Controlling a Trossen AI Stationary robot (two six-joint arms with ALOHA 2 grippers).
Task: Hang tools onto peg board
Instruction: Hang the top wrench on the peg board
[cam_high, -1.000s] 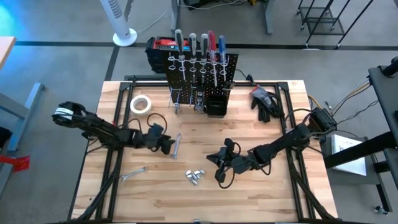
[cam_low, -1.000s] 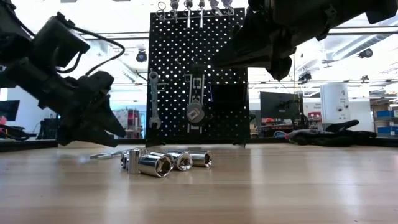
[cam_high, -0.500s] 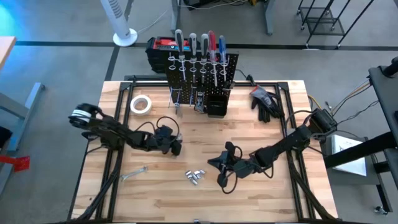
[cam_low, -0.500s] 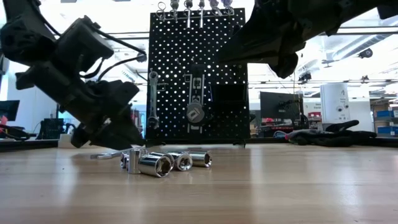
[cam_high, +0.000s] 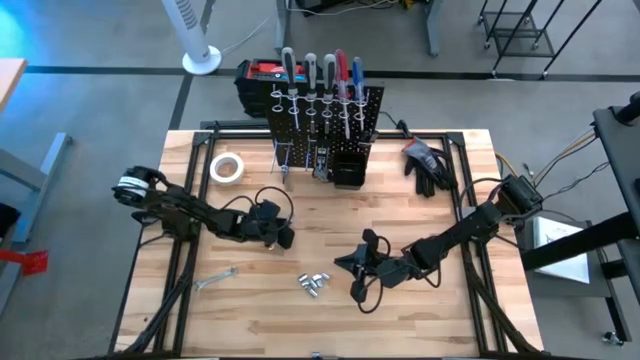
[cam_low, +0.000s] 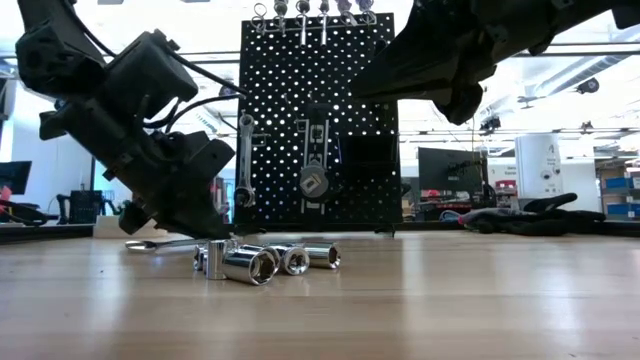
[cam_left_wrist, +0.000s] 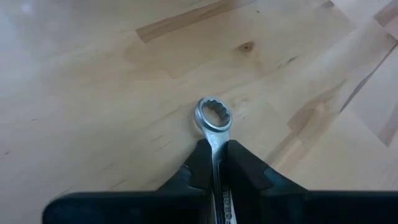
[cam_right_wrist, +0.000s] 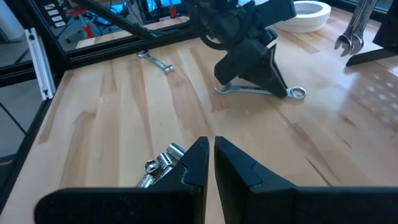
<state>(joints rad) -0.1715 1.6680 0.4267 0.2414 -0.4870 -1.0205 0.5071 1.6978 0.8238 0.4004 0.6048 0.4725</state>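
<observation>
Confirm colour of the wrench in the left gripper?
Silver wrench, clearest in the left wrist view.

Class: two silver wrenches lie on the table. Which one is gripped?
The wrench in the shut left gripper, mid-table. The other wrench lies free nearer the front edge.

The peg board (cam_high: 325, 125) is a black perforated panel standing upright at the far middle of the desk. Five screwdrivers (cam_high: 322, 78) stand in its top row of ring holders, handles up, black and grey ones to the left, a red and a blue one to the right. Lower on its face hang a silver wrench (cam_low: 246, 160) and other small metal pieces. A silver ring-ended wrench (cam_left_wrist: 214, 118) lies flat on the desk left of centre, its shaft pinched in the left tool (cam_left_wrist: 215, 163). Another small wrench (cam_high: 214, 281) lies near the left front. Several shiny sockets (cam_high: 314, 283) lie clustered at the near middle.
</observation>
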